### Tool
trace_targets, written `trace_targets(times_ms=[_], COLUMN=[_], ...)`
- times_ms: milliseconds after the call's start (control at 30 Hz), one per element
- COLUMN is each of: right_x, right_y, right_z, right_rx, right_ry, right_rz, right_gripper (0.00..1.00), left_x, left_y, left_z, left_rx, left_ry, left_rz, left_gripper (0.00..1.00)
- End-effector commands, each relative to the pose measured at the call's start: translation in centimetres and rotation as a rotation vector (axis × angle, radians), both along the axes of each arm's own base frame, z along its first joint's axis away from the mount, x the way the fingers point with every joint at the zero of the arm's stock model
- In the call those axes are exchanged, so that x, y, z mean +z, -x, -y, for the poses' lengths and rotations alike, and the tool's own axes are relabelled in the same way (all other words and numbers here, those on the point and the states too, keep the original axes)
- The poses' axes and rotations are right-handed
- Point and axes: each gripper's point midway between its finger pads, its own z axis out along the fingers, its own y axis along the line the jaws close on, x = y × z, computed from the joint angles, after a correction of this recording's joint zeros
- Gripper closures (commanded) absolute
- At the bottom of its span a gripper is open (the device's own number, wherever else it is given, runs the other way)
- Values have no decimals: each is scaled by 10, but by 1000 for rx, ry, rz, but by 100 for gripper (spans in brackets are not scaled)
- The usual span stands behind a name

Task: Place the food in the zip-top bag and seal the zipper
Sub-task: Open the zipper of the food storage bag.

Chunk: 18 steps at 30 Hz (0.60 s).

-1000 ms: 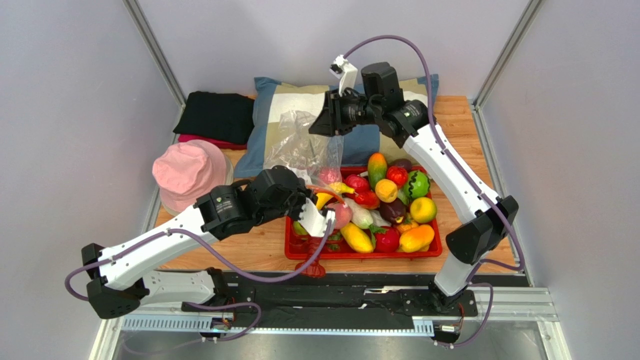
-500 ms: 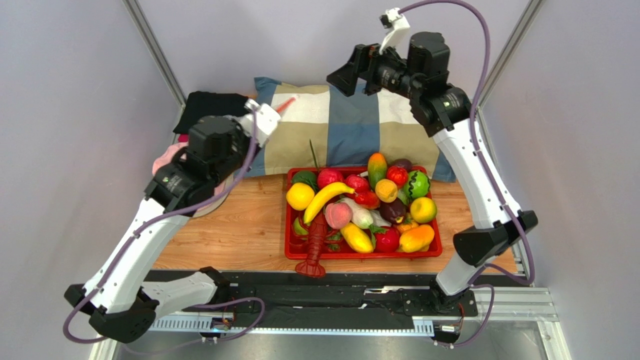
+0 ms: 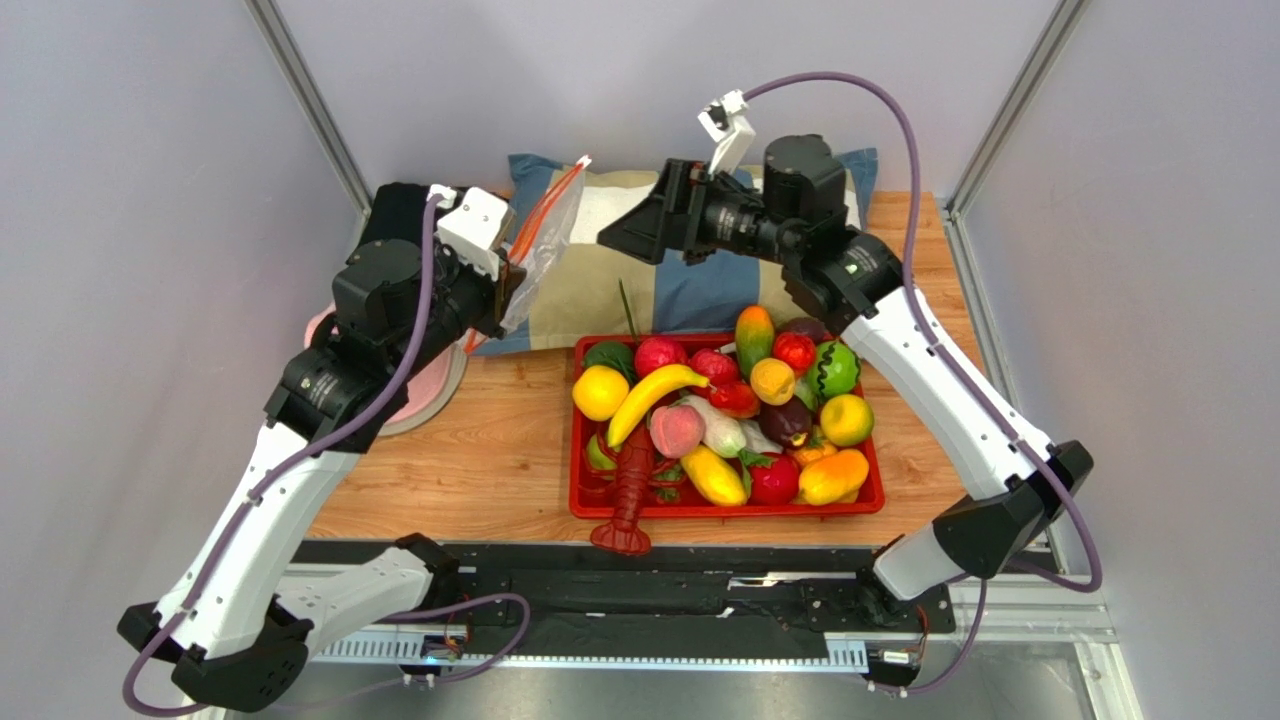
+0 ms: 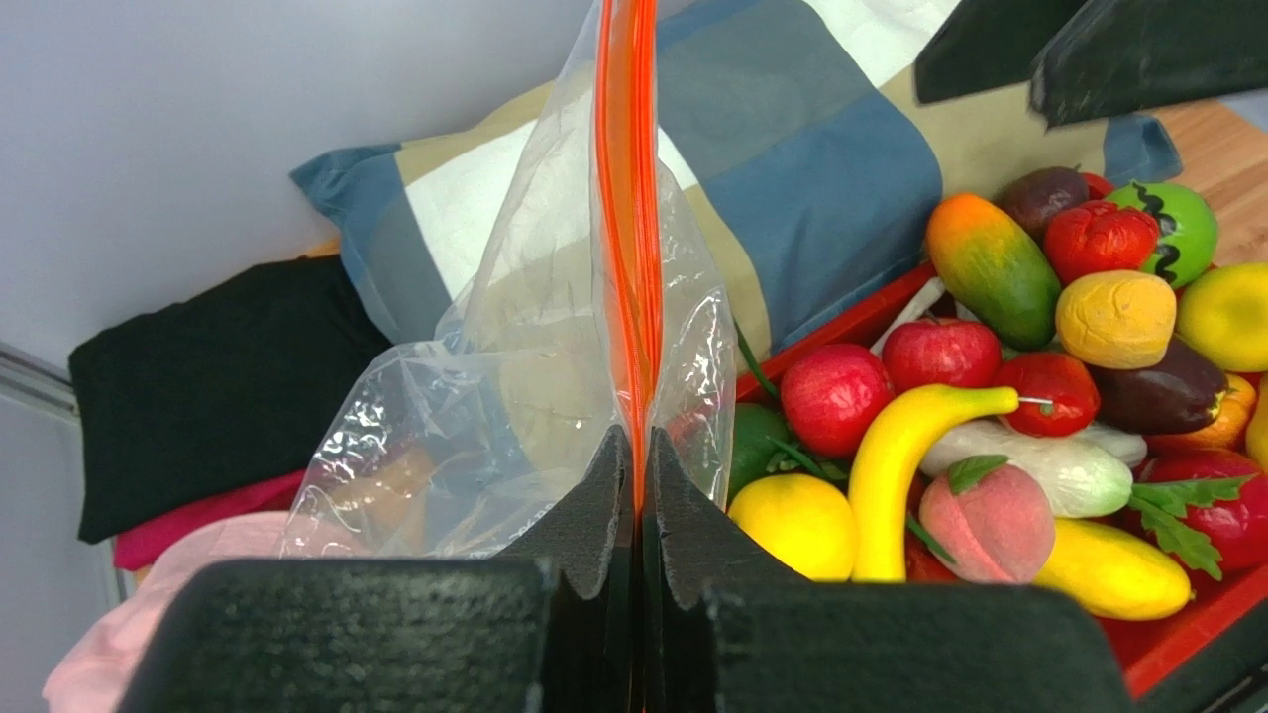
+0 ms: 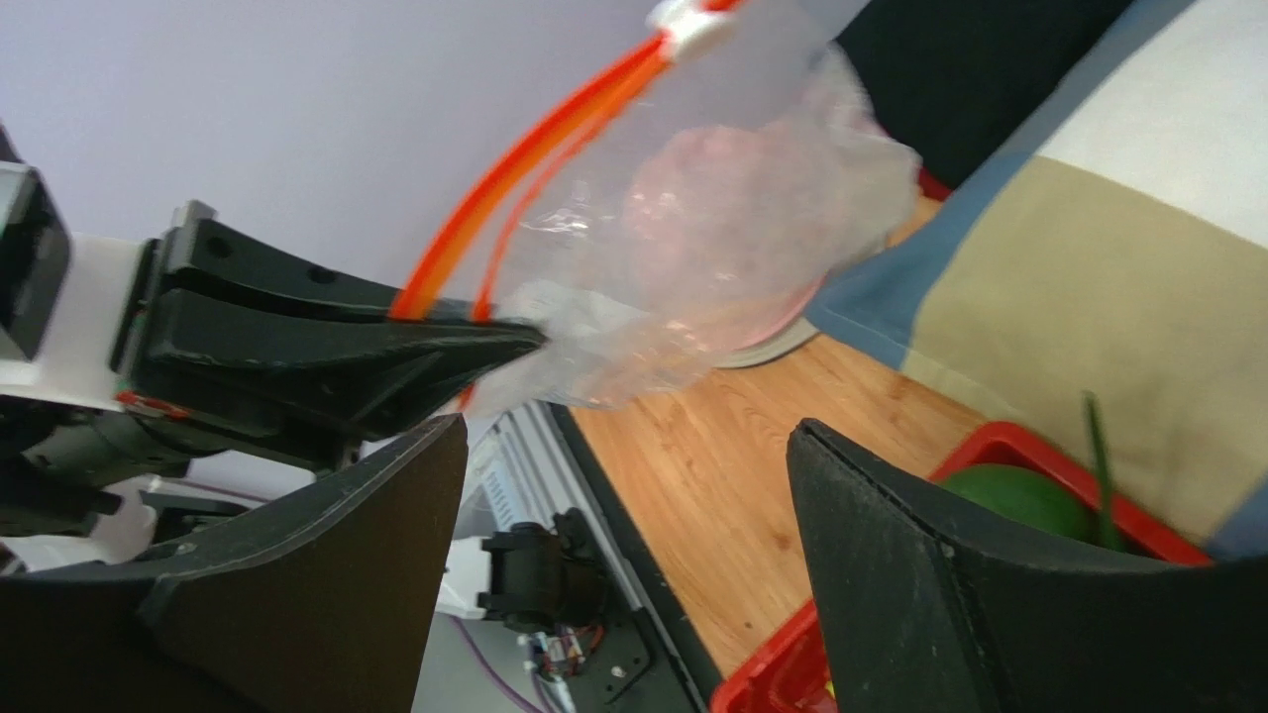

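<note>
The zip-top bag point(image 3: 541, 248) hangs clear and empty from my left gripper point(image 3: 508, 288), raised at the back left. In the left wrist view that gripper point(image 4: 640, 446) is shut on the orange-red zipper point(image 4: 628, 223), and the bag point(image 4: 506, 372) sags to its left. My right gripper point(image 3: 628, 234) is open and empty just right of the bag, pointing at it. In the right wrist view point(image 5: 628, 428) its jaws stand wide apart, with the bag point(image 5: 715, 223) ahead. The food, including a banana point(image 3: 657, 393), a peach point(image 3: 676, 431) and a mango point(image 3: 754, 336), lies in the tray.
The red tray point(image 3: 721, 510) holds several toy fruits, and a red lobster toy point(image 3: 627, 503) hangs over its front edge. A checked pillow point(image 3: 601, 293) lies at the back. A pink hat point(image 3: 428, 393) and a black cloth point(image 4: 209, 386) are at the back left.
My left arm has lifted from the tray to the back left and now holds the bag. The bag was by my right gripper over the pillow; that gripper is now open beside it.
</note>
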Motion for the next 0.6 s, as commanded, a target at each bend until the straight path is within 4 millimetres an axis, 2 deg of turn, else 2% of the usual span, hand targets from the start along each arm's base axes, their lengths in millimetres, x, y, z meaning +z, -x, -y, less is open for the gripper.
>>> trace_targets(times_ms=[0, 33, 133, 300, 467, 567], right_x=[36, 42, 39, 26, 35, 32], right_y=[5, 6, 0, -9, -12, -13], right_z=[-27, -32, -45, -62, -73, -78], right_rx=[17, 21, 20, 17, 33, 40], right_ry=[-122, -137, -142, -146, -169, -167], right_rz=[-2, 1, -21, -75, -67, -75], right_gripper=[19, 21, 29, 40, 46, 48], left_x=[8, 7, 6, 6, 1, -2], left_y=[-6, -6, -7, -6, -7, -7], left_z=[9, 10, 11, 15, 15, 15], left_rx=[-19, -19, -20, -53, -55, -56], left_ry=[50, 50, 51, 41, 19, 8], left_rz=[12, 12, 6, 11, 9, 4], left_gripper=[100, 100, 100, 100, 100, 100])
